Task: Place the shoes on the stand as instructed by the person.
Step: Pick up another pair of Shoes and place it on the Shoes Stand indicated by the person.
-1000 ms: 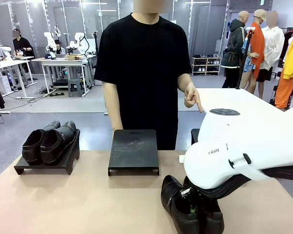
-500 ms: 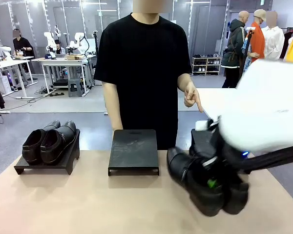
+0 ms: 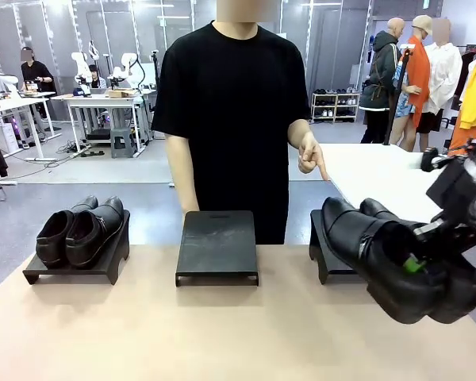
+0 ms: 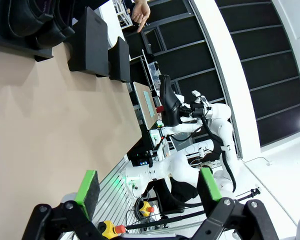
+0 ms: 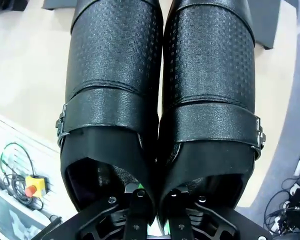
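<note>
Shoes (image 3: 381, 254) look stiff, glossy, probably slippery; right gripper (image 5: 155, 191) clamps both inner heel walls together, a sound hold.

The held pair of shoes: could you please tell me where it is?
On the front view's right side, the held pair of shoes hangs in the right gripper, close to the rightmost stand.

**Held pair lifted, moved to right stand**

Your R gripper (image 3: 414, 264) has taken its pair of shoes (image 3: 373, 246) up off the near part of the table (image 3: 143, 333) and swung it right & farther out. Pair now hangs in the air, toes by the right stand (image 3: 324, 266). That stand, covered a sec ago, is now in sight.
</note>
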`<action>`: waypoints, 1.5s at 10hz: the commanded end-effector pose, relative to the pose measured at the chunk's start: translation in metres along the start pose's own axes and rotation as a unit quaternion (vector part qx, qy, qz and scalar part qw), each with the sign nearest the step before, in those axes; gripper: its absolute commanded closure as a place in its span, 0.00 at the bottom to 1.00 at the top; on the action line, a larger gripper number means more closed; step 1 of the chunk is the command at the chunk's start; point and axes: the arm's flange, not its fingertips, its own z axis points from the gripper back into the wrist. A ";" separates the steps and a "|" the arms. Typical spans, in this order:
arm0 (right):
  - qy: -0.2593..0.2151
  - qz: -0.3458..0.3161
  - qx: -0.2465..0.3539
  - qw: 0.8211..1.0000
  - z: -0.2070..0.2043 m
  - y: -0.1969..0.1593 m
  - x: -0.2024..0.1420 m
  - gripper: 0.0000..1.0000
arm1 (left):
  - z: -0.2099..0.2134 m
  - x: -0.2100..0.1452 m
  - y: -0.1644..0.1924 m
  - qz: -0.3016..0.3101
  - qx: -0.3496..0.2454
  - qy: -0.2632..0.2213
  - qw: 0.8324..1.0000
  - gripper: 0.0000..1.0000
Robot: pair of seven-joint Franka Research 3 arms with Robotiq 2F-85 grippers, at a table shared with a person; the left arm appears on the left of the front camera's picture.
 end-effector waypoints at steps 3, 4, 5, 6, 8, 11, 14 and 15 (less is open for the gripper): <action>0.000 0.000 0.000 1.000 0.000 0.000 0.000 1.00 | 0.002 -0.002 -0.001 -0.003 -0.004 0.004 1.000 0.00; 0.000 0.000 0.000 1.000 0.000 0.000 0.000 1.00 | 0.002 -0.002 -0.001 -0.003 -0.004 0.004 1.000 0.00; 0.000 0.000 0.000 1.000 0.000 0.000 0.000 1.00 | 0.002 -0.002 -0.001 -0.003 -0.004 0.004 1.000 0.00; 0.000 0.000 0.000 1.000 0.000 0.000 0.000 1.00 | 0.002 -0.002 -0.001 -0.003 -0.004 0.004 1.000 0.00; -0.020 -0.022 0.011 1.000 -0.008 -0.009 0.012 0.92 | 0.002 -0.002 -0.001 -0.003 -0.004 0.004 1.000 0.00; -0.064 -0.027 0.002 0.998 -0.025 -0.047 0.085 0.92 | 0.002 -0.002 -0.001 -0.003 -0.004 0.004 1.000 0.00; -0.078 -0.031 -0.018 0.996 -0.060 -0.070 0.144 0.92 | 0.002 -0.002 -0.001 -0.003 -0.004 0.004 1.000 0.00; -0.068 -0.028 -0.019 0.997 -0.074 -0.075 0.160 0.92 | 0.002 -0.002 -0.001 -0.003 -0.004 0.004 1.000 0.00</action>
